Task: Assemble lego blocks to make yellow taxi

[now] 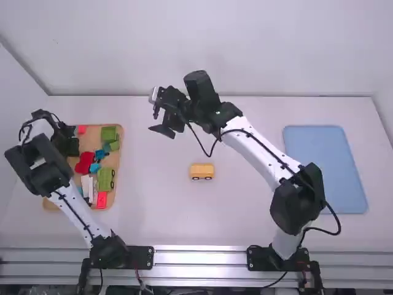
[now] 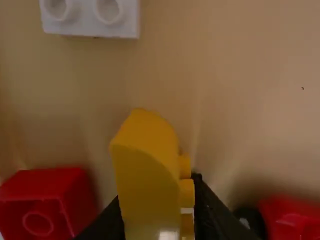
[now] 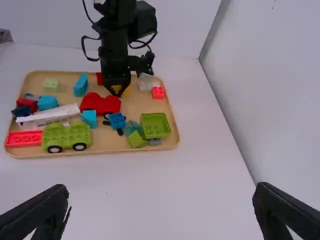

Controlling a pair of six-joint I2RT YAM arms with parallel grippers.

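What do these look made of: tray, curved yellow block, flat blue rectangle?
Tray: likely wood or wood-look, matte; tan surface, but no clear grain.
Curved yellow block: almost surely hard plastic, glossy; bright highlight, moulded studs.
Blue rectangle: perhaps plastic or rubber, matte; even colour, rounded corners.

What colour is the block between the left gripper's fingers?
The block is plain yellow; it shows best in the left wrist view.

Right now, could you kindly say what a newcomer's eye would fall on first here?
Probably the yellow wheeled block in the middle of the table. Next, the curved yellow block held by the left gripper over the crowded wooden tray. Then the right gripper, open, toward the table's far side.
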